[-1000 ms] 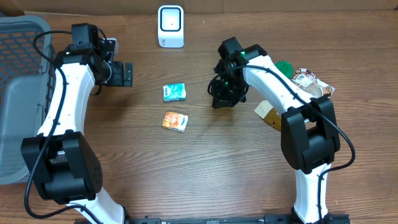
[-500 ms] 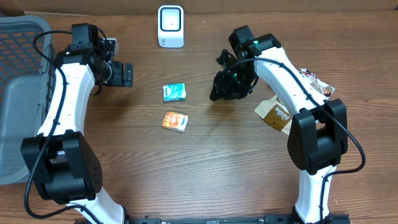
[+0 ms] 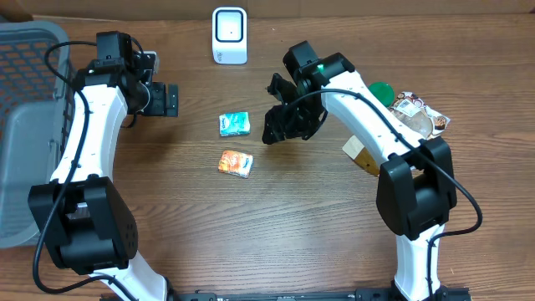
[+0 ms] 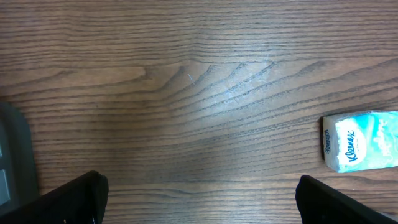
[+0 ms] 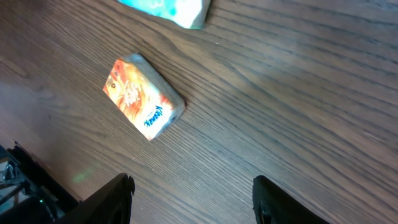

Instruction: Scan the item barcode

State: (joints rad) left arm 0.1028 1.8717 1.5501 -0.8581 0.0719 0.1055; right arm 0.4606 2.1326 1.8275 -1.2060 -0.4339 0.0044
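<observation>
Our left fingers (image 4: 78, 199) are spread wide and hold nothing. Our right fingers (image 5: 109, 202) are spread too, empty, hanging above the middle of the surface (image 3: 167, 217). The orange pack (image 3: 236, 163) lies flat there, near the blue pack (image 3: 235, 124), not touching. The scanner (image 3: 229, 35) stands at the far edge. The basket (image 3: 25, 50) sits at the left edge.

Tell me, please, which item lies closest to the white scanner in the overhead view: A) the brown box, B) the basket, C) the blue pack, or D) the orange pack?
C: the blue pack lies just in front of the scanner, while the orange pack is beyond it and the basket is off at the table's left edge.
</observation>
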